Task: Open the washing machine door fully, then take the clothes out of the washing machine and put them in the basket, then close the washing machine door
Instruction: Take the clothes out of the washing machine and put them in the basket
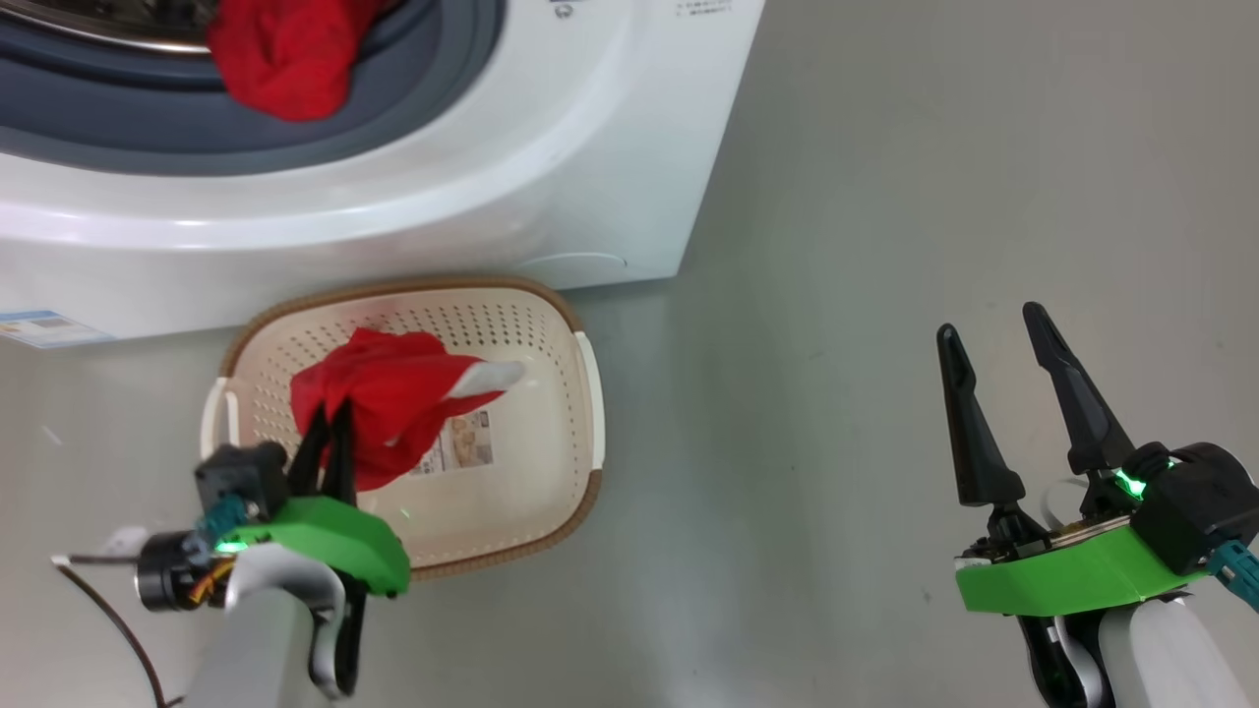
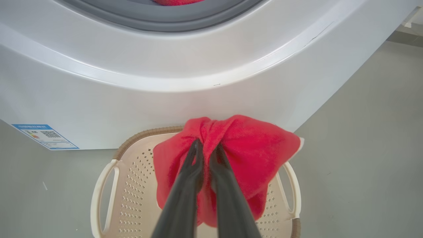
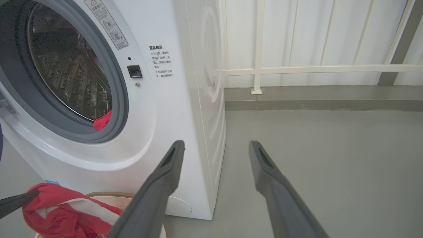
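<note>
My left gripper [image 1: 329, 418] is shut on a red garment [image 1: 393, 408] with a white edge, which hangs over the cream basket [image 1: 580, 413] on the floor in front of the washing machine [image 1: 551, 157]. In the left wrist view the closed fingers of the left gripper [image 2: 205, 148] pinch the red garment [image 2: 251, 155] above the basket [image 2: 109, 185]. Another piece of the red clothes [image 1: 285, 54] drapes over the grey rubber ring at the drum mouth. The washing machine door is out of view. My right gripper [image 1: 989, 329] stands open over bare floor to the right; the right gripper [image 3: 216, 147] holds nothing.
A blue label [image 1: 44, 329] sits low on the machine's front. Grey floor [image 1: 836, 295] stretches to the machine's right. A white railing [image 3: 314, 69] and wall stand behind it. A dark cable [image 1: 108, 610] trails by my left arm.
</note>
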{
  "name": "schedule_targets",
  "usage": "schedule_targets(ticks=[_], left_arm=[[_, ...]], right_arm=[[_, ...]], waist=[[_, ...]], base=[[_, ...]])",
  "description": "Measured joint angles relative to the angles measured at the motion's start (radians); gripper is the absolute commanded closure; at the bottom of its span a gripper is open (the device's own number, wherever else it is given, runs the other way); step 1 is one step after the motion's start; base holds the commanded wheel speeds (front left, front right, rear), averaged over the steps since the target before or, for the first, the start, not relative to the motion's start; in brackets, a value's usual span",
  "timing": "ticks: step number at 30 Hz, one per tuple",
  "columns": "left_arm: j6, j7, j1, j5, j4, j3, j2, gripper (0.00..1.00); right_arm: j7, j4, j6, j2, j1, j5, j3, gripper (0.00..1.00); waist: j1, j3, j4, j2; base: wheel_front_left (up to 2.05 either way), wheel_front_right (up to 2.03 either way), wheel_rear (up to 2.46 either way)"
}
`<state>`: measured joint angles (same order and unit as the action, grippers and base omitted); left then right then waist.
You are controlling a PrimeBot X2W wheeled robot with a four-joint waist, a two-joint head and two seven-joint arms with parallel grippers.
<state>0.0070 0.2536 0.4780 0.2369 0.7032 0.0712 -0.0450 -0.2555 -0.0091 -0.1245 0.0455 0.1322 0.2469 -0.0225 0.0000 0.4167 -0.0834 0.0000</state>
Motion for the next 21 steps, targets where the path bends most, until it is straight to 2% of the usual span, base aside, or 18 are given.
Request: schedule_targets(ticks=[8, 13, 21], left_arm=[[-0.032, 0.0, 0.147, 0.039, 0.245, -0.037, 0.007, 1.0], [-0.035, -0.019, 0.241, 0.039, 0.407, -0.036, 0.002, 1.0], [-0.052, -0.025, 0.349, 0.058, 0.535, -0.037, -0.009, 1.0]], right_arm=[[0.0, -0.002, 0.0, 0.0, 0.015, 0.011, -0.003, 0.0], [0.0, -0.021, 0.0, 0.0, 0.038, 0.028, -0.004, 0.0], [0.0, -0.028, 0.0, 0.0, 0.06, 0.034, -0.005, 0.0]], waist=[[-0.0001, 0.056, -0.026, 0.0001], [0.0, 0.098, -0.038, 0.0], [0.0, 0.169, -0.052, 0.0001]], base=[[0.0, 0.0, 0.0], [0.0, 0.0, 0.0], [0.0, 0.0, 0.0]])
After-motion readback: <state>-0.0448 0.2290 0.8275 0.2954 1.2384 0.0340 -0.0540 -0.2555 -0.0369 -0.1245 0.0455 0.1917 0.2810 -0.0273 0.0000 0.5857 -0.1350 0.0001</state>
